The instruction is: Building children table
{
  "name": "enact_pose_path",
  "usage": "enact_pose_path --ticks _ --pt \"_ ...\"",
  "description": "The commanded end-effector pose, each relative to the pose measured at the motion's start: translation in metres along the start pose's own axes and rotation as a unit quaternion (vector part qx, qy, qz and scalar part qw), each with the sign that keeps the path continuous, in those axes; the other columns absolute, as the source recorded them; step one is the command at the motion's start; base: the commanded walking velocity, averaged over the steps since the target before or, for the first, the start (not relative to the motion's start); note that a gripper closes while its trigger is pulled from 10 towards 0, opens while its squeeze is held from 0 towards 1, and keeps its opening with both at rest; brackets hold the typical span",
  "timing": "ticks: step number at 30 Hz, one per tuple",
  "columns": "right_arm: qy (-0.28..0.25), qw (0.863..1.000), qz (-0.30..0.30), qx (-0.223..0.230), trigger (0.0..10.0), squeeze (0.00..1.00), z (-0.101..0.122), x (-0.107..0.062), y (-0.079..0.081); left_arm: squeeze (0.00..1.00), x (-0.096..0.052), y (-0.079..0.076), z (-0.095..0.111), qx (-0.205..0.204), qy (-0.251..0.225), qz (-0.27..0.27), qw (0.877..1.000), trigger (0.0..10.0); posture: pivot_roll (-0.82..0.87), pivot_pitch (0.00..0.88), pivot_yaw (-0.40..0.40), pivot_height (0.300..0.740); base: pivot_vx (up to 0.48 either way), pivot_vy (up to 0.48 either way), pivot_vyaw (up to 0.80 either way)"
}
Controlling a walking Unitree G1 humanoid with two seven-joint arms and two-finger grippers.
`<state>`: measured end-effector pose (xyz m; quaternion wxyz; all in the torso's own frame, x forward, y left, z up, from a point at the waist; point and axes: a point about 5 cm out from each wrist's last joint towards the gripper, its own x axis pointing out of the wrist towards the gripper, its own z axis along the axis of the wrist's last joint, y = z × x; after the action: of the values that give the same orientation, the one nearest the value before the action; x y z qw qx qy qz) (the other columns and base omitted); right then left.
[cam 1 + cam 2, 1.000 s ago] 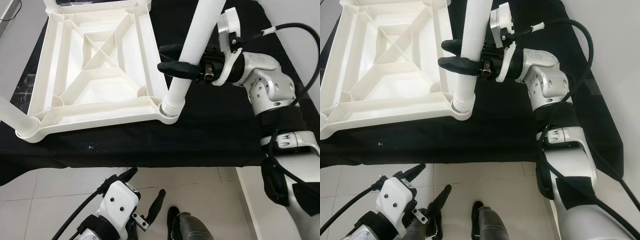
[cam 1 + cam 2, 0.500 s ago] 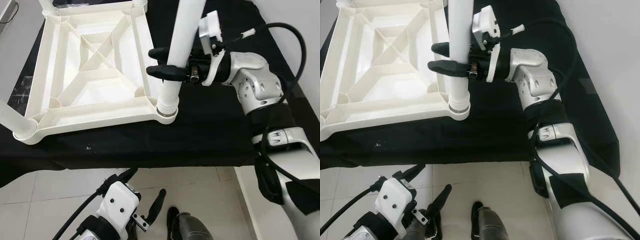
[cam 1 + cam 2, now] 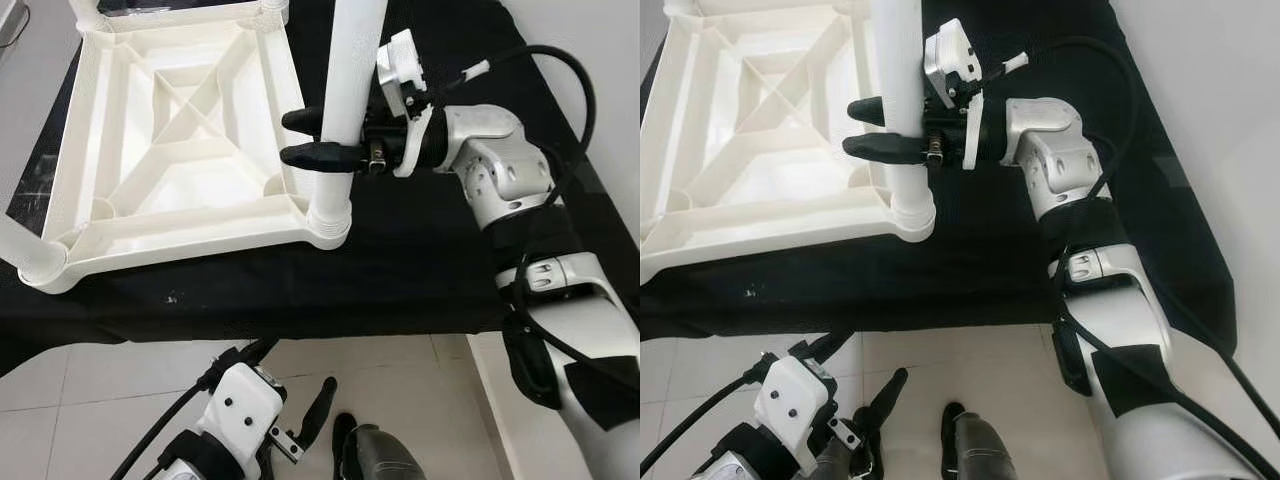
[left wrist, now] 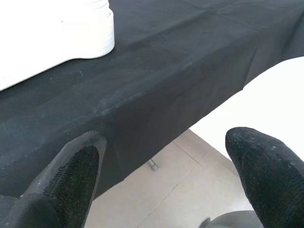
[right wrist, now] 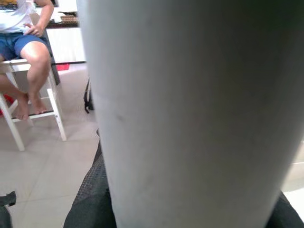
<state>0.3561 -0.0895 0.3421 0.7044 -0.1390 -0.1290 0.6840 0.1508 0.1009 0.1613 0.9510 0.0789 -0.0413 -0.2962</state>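
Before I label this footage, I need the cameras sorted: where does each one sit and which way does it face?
Left eye: head, facing down at the upturned table top on black cloth; right gripper clamps a table leg.
Right eye: head, same scene as the left eye.
Left wrist: low, past open fingers toward the cloth edge and floor.
Right wrist: pressed against the leg; a seated person behind.

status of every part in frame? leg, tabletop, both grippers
tabletop: upside down on the black cloth, ribs up
near-right leg: upright, foot in the corner socket
right gripper: shut on the near-right leg
left gripper: open, idle below the cloth's edge
near-left leg: standing in its corner
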Motion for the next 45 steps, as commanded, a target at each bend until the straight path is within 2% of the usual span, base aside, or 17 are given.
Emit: enact_pose_path --ticks 1,9,13,19,20,23,27,31,32,34,36,37,39,40,42,44,45 --pt "0.020 0.999 0.031 0.034 10.0 0.00 -0.015 0.005 0.006 0.00 -0.001 -0.003 -0.004 -0.005 0.008 -0.002 1.000 10.0 -0.01 0.366 -0.088 0.740 0.000 0.000 0.00" --pt "0.032 0.996 0.073 0.047 10.0 0.00 -0.017 0.009 0.012 0.00 0.001 -0.003 -0.004 -0.005 0.006 -0.002 1.000 10.0 -0.01 0.364 -0.093 0.740 0.000 0.000 0.00" --pt "0.046 0.996 0.064 0.048 10.0 0.00 -0.022 0.018 0.010 0.00 0.001 -0.003 -0.004 -0.004 0.004 0.000 1.000 10.0 -0.01 0.365 -0.098 0.740 0.000 0.000 0.00" --pt "0.070 0.996 -0.046 0.043 10.0 0.00 -0.033 0.028 0.002 0.00 0.002 -0.003 -0.004 -0.003 0.003 0.003 1.000 10.0 -0.01 0.365 -0.101 0.740 0.000 0.000 0.00" --pt "0.081 0.988 -0.115 0.057 10.0 0.00 -0.040 0.022 -0.003 0.00 0.002 -0.003 -0.004 -0.003 0.002 0.003 1.000 10.0 -0.02 0.365 -0.099 0.740 0.000 0.000 0.00" --pt "0.084 0.984 -0.140 0.064 10.0 0.00 -0.042 0.019 -0.005 0.00 0.002 -0.003 -0.004 -0.003 0.002 0.002 1.000 10.0 -0.02 0.365 -0.099 0.740 0.000 0.000 0.00" --pt "0.087 0.969 -0.222 0.072 10.0 0.00 -0.050 -0.008 -0.002 0.00 0.004 -0.002 -0.005 -0.002 0.002 0.001 1.000 10.0 -0.03 0.356 -0.091 0.740 0.000 0.000 0.00" --pt "0.087 0.963 -0.243 0.071 10.0 0.00 -0.050 -0.015 0.002 0.00 0.005 -0.001 -0.006 -0.002 0.002 0.001 1.000 10.0 -0.03 0.353 -0.089 0.740 0.000 0.000 0.00" --pt "0.094 0.951 -0.286 0.069 10.0 0.00 -0.053 -0.023 0.013 0.00 0.006 0.000 -0.007 0.000 0.002 -0.001 1.000 10.0 -0.04 0.345 -0.086 0.740 0.000 0.000 0.00" --pt "0.097 0.947 -0.297 0.068 10.0 0.00 -0.054 -0.024 0.017 0.00 0.006 0.001 -0.008 0.001 0.002 -0.002 1.000 10.0 -0.04 0.345 -0.086 0.740 0.000 0.000 0.00" --pt "0.111 0.924 -0.355 0.084 10.0 0.00 -0.062 -0.022 0.029 0.00 0.007 0.001 -0.008 0.002 0.002 -0.003 1.000 10.0 -0.04 0.340 -0.087 0.740 0.000 0.000 0.00" --pt "0.111 0.924 -0.355 0.084 10.0 0.00 -0.062 -0.022 0.029 0.00 0.007 0.001 -0.008 0.002 0.002 -0.003 1.000 10.0 -0.04 0.340 -0.087 0.740 0.000 0.000 0.00" --pt "0.125 0.892 -0.420 0.106 10.0 0.00 -0.072 -0.020 0.038 0.00 0.008 0.002 -0.009 0.004 0.001 -0.002 1.000 10.0 -0.04 0.335 -0.088 0.740 0.000 0.000 0.00" --pt "0.127 0.868 -0.461 0.133 10.0 0.00 -0.078 -0.018 0.045 0.00 0.008 0.003 -0.009 0.005 0.001 -0.001 1.000 10.0 -0.04 0.330 -0.086 0.740 0.000 0.000 0.00" --pt "0.127 0.868 -0.461 0.133 10.0 0.00 -0.078 -0.018 0.045 0.00 0.008 0.003 -0.009 0.005 0.001 -0.001 1.000 10.0 -0.04 0.330 -0.086 0.740 0.000 0.000 0.00" --pt "0.129 0.823 -0.523 0.179 10.0 0.00 -0.090 -0.015 0.057 0.00 0.009 0.005 -0.010 0.008 0.001 0.001 1.000 10.0 -0.03 0.323 -0.081 0.740 0.000 0.000 0.00" --pt "0.129 0.823 -0.523 0.179 10.0 0.00 -0.090 -0.015 0.057 0.00 0.009 0.005 -0.010 0.008 0.001 0.001 1.000 10.0 -0.03 0.323 -0.081 0.740 0.000 0.000 0.00"
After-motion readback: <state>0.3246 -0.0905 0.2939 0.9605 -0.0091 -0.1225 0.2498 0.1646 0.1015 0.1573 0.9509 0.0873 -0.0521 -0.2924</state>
